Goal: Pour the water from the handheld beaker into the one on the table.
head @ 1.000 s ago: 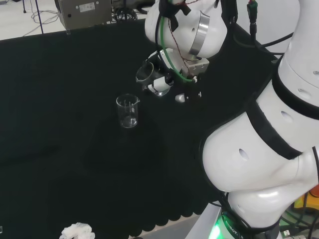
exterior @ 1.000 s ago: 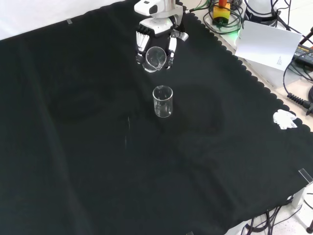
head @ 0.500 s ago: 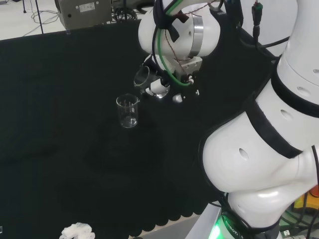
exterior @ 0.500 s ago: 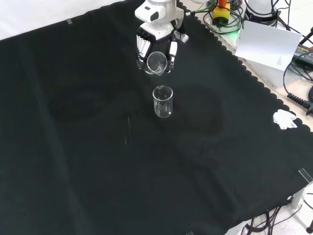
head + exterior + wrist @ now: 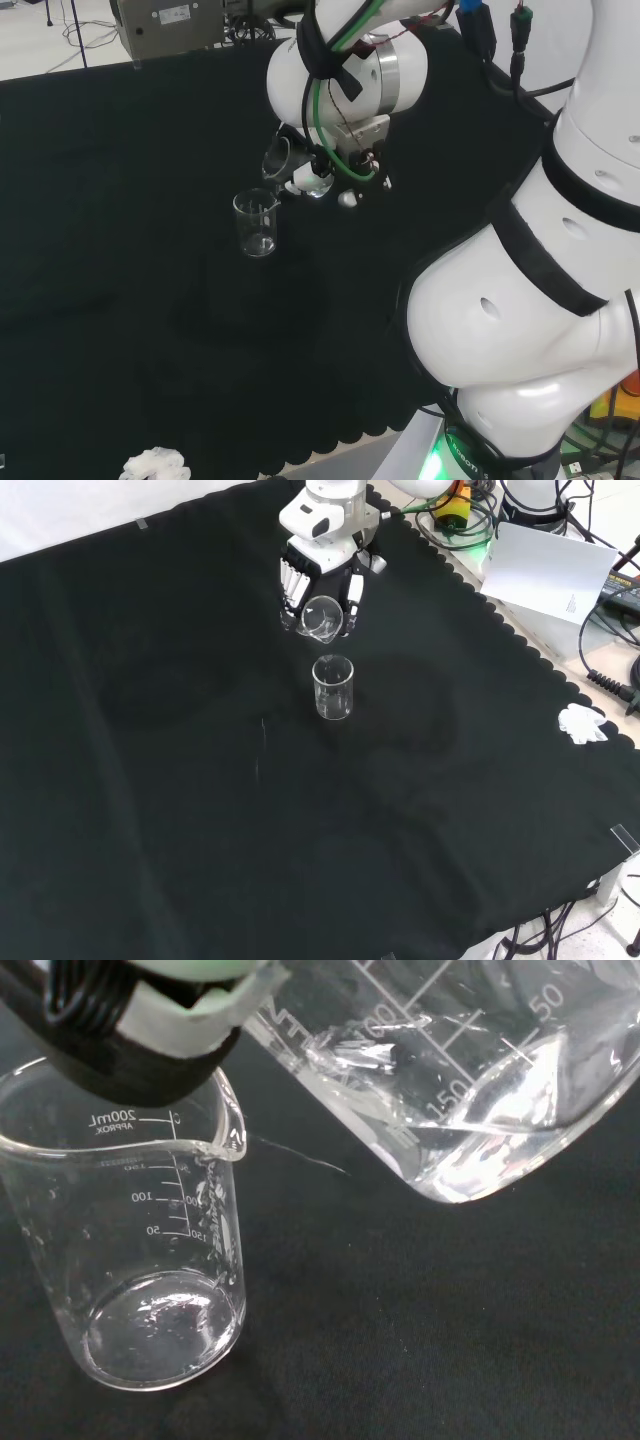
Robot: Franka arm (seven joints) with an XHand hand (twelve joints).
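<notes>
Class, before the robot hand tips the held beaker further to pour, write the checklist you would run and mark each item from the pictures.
1. Robot hand has its fingers curled round the held beaker: ok.
2. Held beaker holds water, pooled at its low side in the wrist view: ok.
3. Table beaker upright on the cloth, mouth open: ok.
4. Table beaker empty, with room: ok.
5. Held beaker's lip over the table beaker's mouth: not ok, it sits beside it in the wrist view.
6. Water already flowing: not ok, no stream seen.
</notes>
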